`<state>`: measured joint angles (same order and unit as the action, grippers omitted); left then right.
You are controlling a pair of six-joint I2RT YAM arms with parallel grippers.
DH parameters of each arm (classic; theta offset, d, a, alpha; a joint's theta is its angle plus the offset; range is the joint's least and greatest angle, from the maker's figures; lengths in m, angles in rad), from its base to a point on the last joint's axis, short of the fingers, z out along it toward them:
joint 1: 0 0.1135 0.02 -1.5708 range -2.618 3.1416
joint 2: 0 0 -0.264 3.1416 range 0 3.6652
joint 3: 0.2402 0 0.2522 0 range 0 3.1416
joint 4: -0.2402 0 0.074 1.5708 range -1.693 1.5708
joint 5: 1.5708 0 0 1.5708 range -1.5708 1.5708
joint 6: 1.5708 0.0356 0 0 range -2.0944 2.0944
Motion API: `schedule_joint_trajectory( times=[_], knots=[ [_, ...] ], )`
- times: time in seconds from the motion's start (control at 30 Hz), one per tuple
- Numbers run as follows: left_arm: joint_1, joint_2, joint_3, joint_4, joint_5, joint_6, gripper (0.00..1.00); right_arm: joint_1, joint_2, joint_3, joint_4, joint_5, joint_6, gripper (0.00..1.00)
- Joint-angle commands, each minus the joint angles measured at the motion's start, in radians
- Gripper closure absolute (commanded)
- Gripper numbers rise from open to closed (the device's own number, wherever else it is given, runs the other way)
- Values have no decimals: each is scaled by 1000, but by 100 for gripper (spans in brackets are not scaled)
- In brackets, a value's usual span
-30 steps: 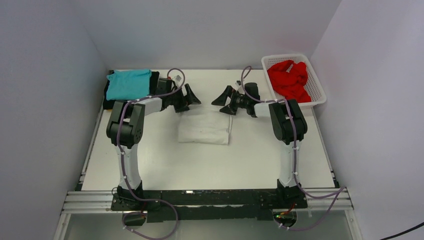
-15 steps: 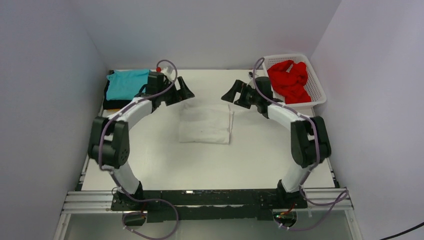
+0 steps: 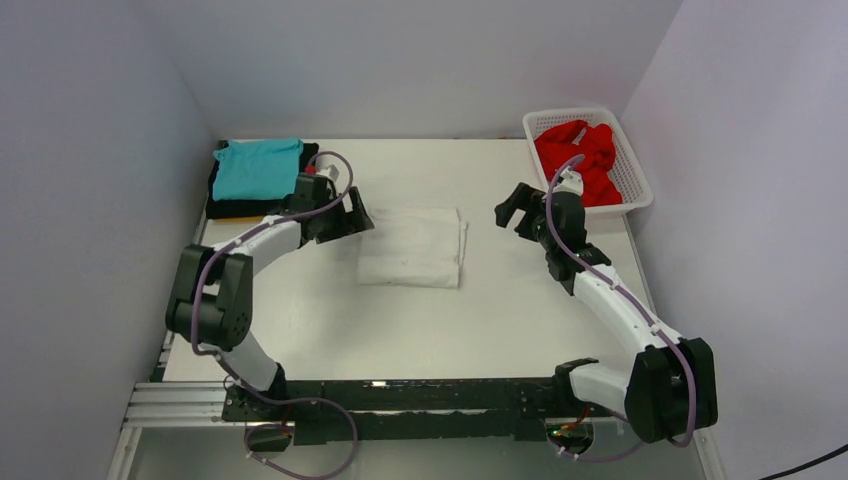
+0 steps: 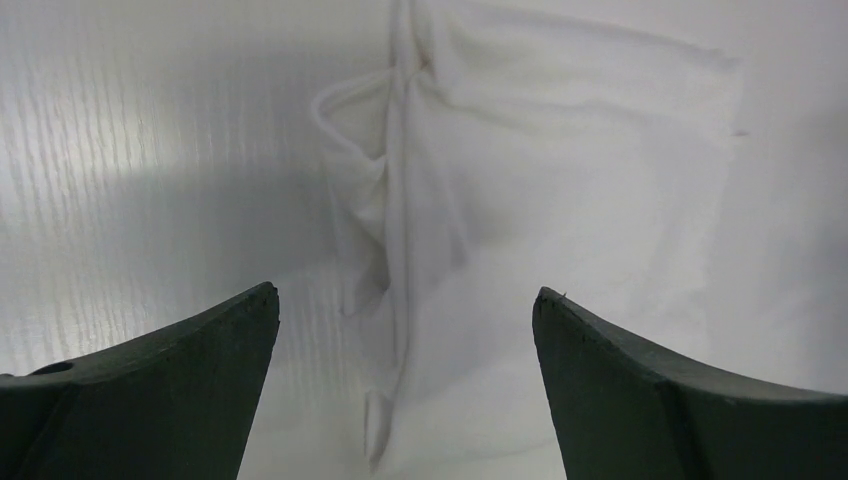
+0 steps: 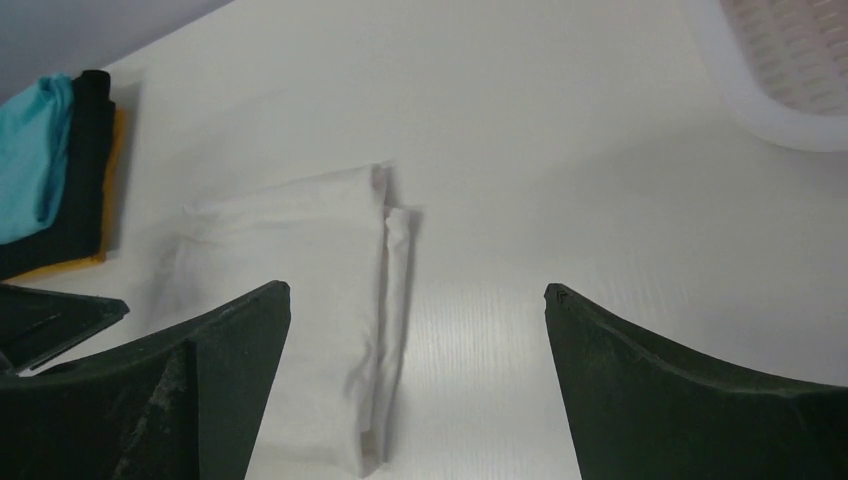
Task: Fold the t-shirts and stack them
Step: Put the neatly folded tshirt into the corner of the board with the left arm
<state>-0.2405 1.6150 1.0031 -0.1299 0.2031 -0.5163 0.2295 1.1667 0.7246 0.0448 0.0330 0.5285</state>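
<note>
At table centre, the white t-shirt (image 3: pixel 410 247) lies folded into a compact rectangle, with loose layered edges along its right side. A finished stack sits at the far-left corner: the teal t-shirt (image 3: pixel 257 168) on top, the black t-shirt (image 5: pixel 85 170) beneath it, and the yellow-orange t-shirt (image 5: pixel 60 268) at the bottom. The red t-shirt (image 3: pixel 578 160) is bunched, unfolded, inside the white lattice basket (image 3: pixel 640 195) at the far right.

Step in hand, as judged: folding of the white shirt looks complete, and its transfer to the stack comes next. That move calls for a pinch through every layer at one edge, so the folds do not spill open when lifted.

Left gripper (image 3: pixel 352 215): low over the table (image 3: pixel 420 330), just beside the shirt's left edge. Its fingers (image 4: pixel 150 400) are spread wide with nothing between them, and the shirt lies directly ahead in the wrist view.

Right gripper (image 3: pixel 512 207): well apart from the shirt on the right, raised, and aimed back toward it. Its fingers (image 5: pixel 690 400) are likewise spread and empty. The forearm reaches diagonally from the near-right base.
</note>
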Motion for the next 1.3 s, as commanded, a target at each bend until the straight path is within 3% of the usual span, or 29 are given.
schedule_joint_trajectory(
  times=[0.0, 0.1, 0.53, 0.63, 0.7, 0.73, 1.07, 1.27],
  knots=[
    [-20, 79, 44, -22, -13, 18, 1, -1, -41, -2, -83, 25, -72, 0],
    [-47, 150, 76, -48, -52, 26, 2, -1, -56, -12, -93, 15, -82, 0],
    [-231, 399, 294, -217, -217, 7, 43, -1, -68, -40, -79, 77, -134, 0],
    [-271, 453, 379, -295, -311, -1, 64, -1, -64, -43, -75, 79, -139, 0],
    [-290, 482, 433, -348, -374, -6, 93, -1, -60, -42, -77, 80, -143, 0],
    [-300, 493, 457, -374, -410, -9, 100, 0, -59, -42, -78, 81, -143, 0],
    [-328, 462, 632, -439, -869, 150, 100, -1, -55, -53, -66, 105, -150, 0],
    [-290, 416, 686, -263, -1017, 431, 100, -1, -60, -58, -69, 141, -155, 0]
  ],
)
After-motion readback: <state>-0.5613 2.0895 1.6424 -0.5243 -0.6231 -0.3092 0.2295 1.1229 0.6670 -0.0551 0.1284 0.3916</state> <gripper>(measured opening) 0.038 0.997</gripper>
